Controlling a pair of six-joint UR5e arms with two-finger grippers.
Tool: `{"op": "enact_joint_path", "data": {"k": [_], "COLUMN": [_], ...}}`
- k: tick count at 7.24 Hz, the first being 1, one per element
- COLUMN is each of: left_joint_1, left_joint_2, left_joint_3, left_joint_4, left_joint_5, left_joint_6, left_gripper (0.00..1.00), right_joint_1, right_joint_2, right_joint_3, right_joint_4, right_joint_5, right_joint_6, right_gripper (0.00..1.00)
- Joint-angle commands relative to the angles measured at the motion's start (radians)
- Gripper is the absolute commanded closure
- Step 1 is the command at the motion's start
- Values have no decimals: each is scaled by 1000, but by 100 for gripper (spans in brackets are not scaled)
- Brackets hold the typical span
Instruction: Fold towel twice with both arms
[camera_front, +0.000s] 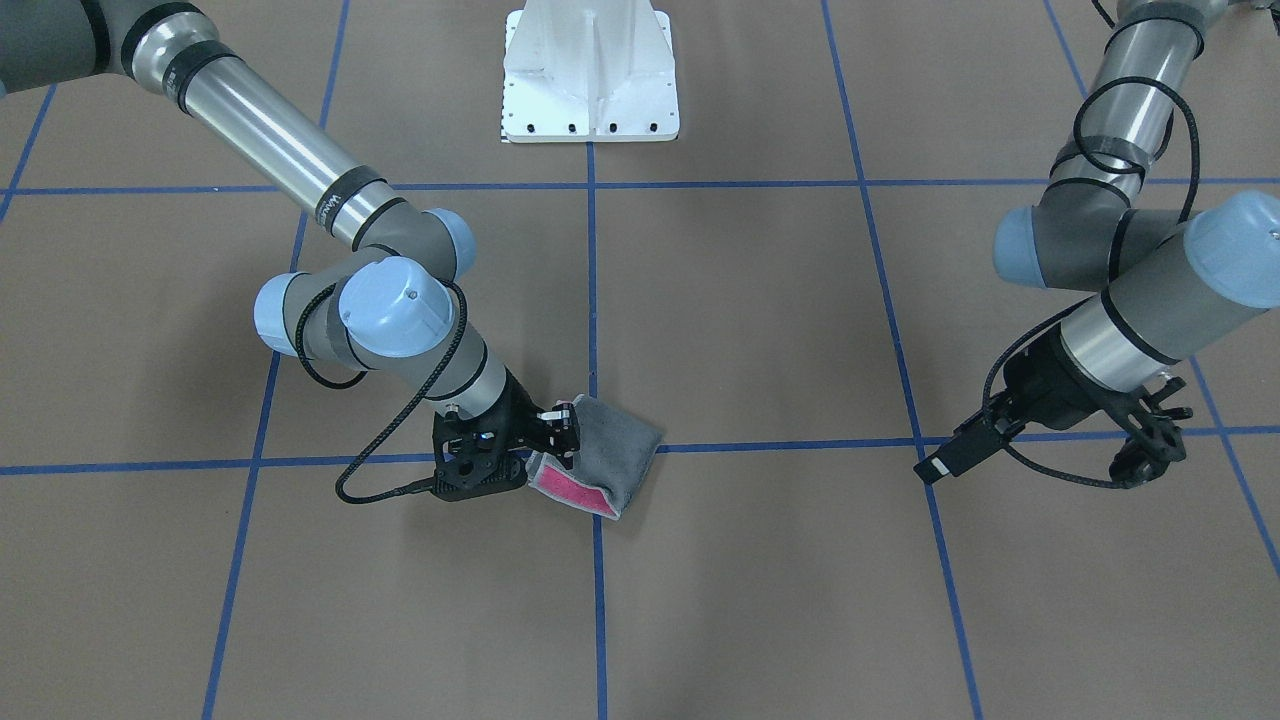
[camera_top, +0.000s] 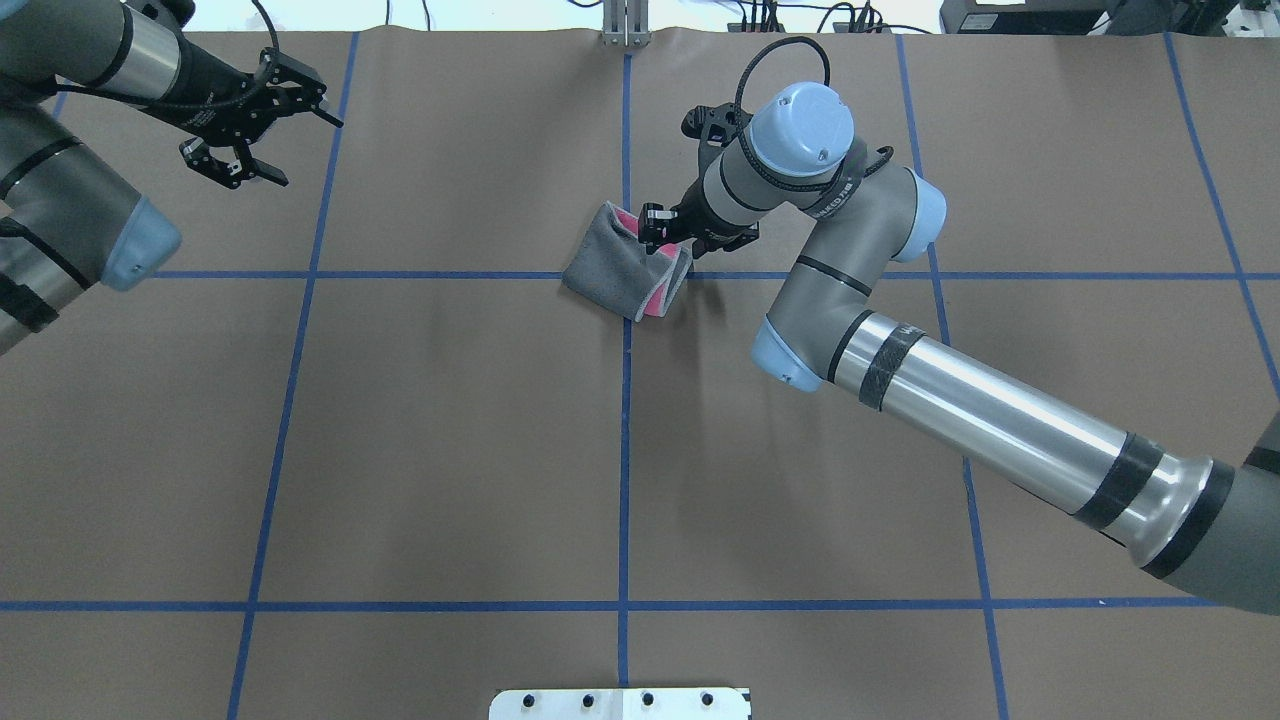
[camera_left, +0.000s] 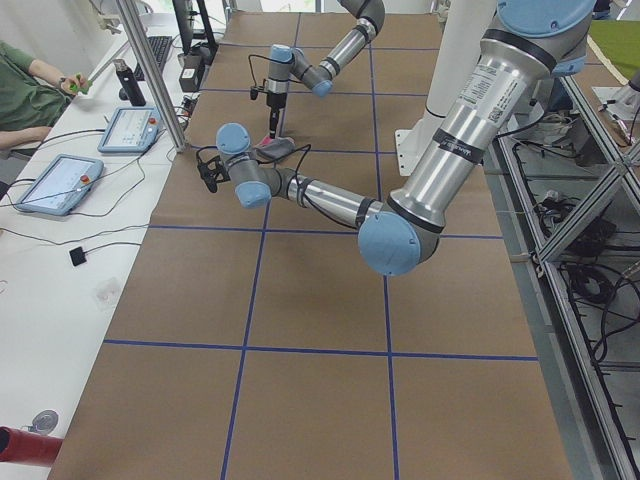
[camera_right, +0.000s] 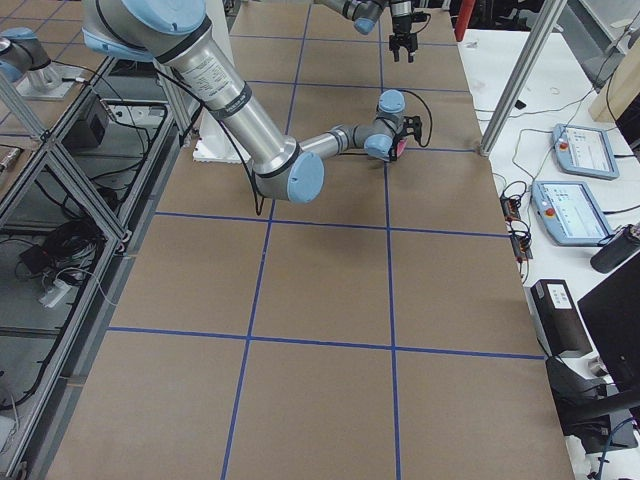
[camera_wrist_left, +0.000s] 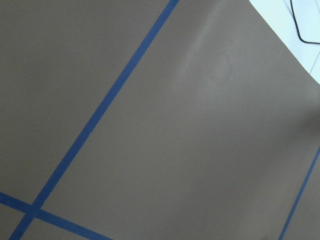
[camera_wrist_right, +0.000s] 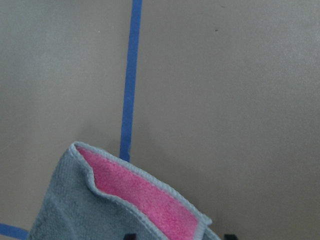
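Note:
The towel (camera_front: 615, 445) lies folded small on the brown table near the middle blue tape line, grey face up, with a pink strip showing along its edge by the right gripper. It also shows in the overhead view (camera_top: 610, 262) and the right wrist view (camera_wrist_right: 75, 210). My right gripper (camera_front: 565, 430) (camera_top: 660, 232) stands at that edge with its fingers apart on either side of it; only the fingertips (camera_wrist_right: 130, 236) show in its wrist view. My left gripper (camera_top: 305, 152) (camera_front: 1160, 440) is open and empty, far from the towel over bare table.
The white pedestal base (camera_front: 590, 75) is bolted at the robot's side of the table. Blue tape lines (camera_top: 625, 450) form a grid on the brown paper. Tablets (camera_left: 55, 185) and a seated person (camera_left: 20, 85) are beyond the table's far edge.

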Motion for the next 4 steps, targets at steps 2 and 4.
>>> {"op": "enact_joint_path", "data": {"k": [2,4], "left_joint_1": [2,2], "left_joint_2": [0,0], "left_joint_3": [8,10], "left_joint_4": [-2,-2], "left_joint_5": [0,0], "left_joint_6": [0,0], "left_gripper": [0,0], "right_joint_1": [-1,-6], "right_joint_2": [0,2], "right_joint_3": [3,-3], "right_joint_4": [1,-1], "right_joint_5": [0,-3], "right_joint_6": [-16,-16], "right_gripper": [48,48]}}
